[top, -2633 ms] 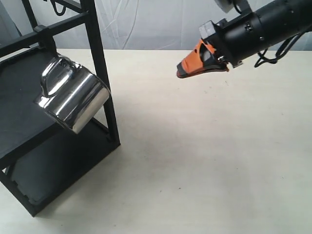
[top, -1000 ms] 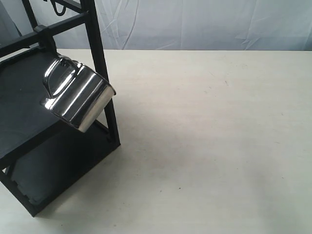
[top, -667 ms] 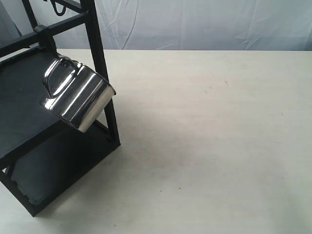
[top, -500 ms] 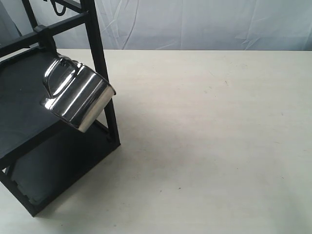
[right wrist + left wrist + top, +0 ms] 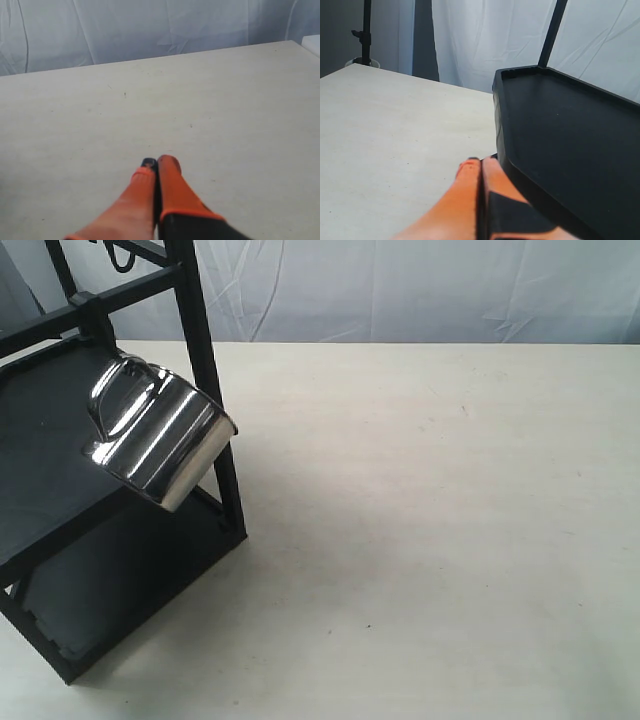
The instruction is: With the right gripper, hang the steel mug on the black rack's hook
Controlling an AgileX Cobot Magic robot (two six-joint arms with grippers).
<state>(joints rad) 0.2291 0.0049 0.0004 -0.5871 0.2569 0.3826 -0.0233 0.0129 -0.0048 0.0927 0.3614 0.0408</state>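
On the black rack [image 5: 205, 370] hangs the steel mug [image 5: 158, 447] (unlabelled); right end effector [image 5: 159, 162] closed, empty.

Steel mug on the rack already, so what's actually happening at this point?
Nothing is being handled. The steel mug hangs tilted by its handle from the black rack, with no arm in the exterior view. The right gripper is shut and empty above bare table. The left gripper, also shut, sits beside a rack tray.

Steel mug [image 5: 158, 436] hangs tilted by its handle on the black rack [image 5: 205, 360], beside the front post. Pale table [image 5: 430, 520] under the rack.
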